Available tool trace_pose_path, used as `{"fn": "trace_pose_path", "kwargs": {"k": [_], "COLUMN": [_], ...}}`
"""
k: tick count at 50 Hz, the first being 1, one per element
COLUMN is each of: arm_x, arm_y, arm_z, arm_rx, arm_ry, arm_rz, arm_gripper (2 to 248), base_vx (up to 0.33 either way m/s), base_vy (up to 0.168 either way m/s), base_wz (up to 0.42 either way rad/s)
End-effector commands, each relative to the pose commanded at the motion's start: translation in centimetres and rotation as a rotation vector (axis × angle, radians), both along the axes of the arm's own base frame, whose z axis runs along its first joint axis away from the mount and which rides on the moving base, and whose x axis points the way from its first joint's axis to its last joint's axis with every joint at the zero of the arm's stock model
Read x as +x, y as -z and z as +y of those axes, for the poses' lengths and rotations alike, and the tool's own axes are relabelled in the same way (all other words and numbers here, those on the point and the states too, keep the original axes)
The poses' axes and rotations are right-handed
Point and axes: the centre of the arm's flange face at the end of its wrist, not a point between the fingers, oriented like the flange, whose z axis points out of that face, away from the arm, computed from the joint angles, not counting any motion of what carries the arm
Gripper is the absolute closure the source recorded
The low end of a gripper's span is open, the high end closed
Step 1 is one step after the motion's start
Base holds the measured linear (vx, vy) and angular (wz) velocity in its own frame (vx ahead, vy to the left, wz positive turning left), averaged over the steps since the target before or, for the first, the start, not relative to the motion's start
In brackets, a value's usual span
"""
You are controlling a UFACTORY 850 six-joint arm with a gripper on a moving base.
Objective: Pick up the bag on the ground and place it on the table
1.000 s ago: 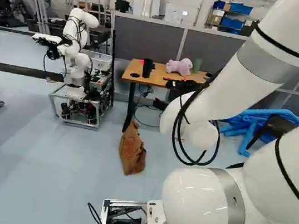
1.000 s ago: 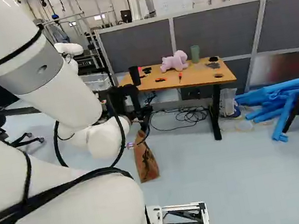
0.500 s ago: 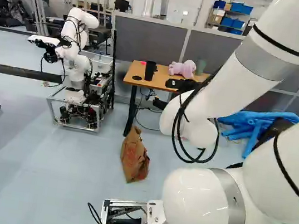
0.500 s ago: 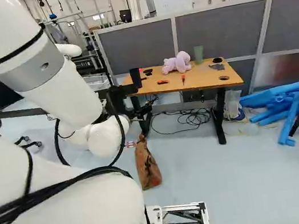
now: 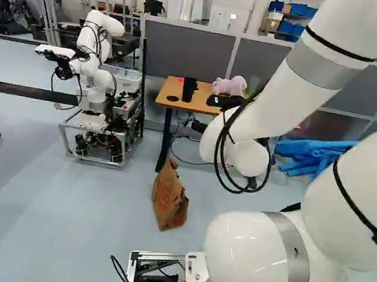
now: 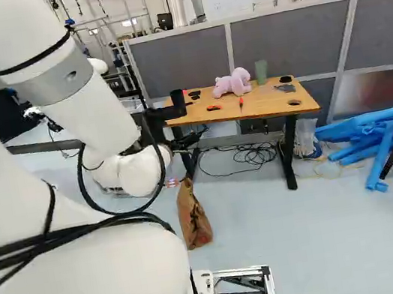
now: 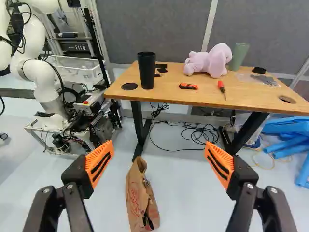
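Observation:
My gripper (image 6: pixel 193 138) shows small and dark by the table's left end in the right base view, partly behind the arm. In the wrist view the gripper (image 7: pixel 158 162) is open, its orange-padded fingers wide apart with nothing held. The brown paper bag (image 7: pixel 140 200) stands on the floor ahead, seen through the gap and nearer the finger on the robot-cart side; its lower end is cut off there. The left base view shows the whole bag (image 5: pixel 169 198), leaning slightly, in front of the table leg. The wooden table (image 7: pixel 166 87) stands behind and above the bag.
On the table are a black cup (image 7: pixel 147 70), a pink plush toy (image 7: pixel 210 60), a green cup (image 7: pixel 238 56) and small tools. Cables (image 7: pixel 193 133) lie beneath it. Another robot (image 5: pixel 100 64) stands left of it; blue tubes (image 6: pixel 376 130) lie to the right.
The base moved forward early on, bringing the bag and table closer; the scene then held still. More recently the arm has shifted against its lowest joint, its upper links swinging. The bag stays on the floor.

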Motion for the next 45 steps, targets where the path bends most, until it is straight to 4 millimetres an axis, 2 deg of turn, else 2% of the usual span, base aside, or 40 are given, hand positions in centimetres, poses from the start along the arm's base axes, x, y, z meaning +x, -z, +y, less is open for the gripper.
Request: {"fn": "trace_pose_path", "kwargs": {"k": [20,45], "arm_x": [4.1,8.7], "arm_y": [0.0,1.1], "arm_z": [0.9,2.6], "arm_rx": [-0.001,-0.008], "arm_ry": [-0.023,-0.061], "arm_rz": [0.041,0.171], "arm_gripper": [3,3], "base_vx": [0.0,0.0], "base_vy": [0.0,0.0], "base_wz": [0.0,0.0]}}
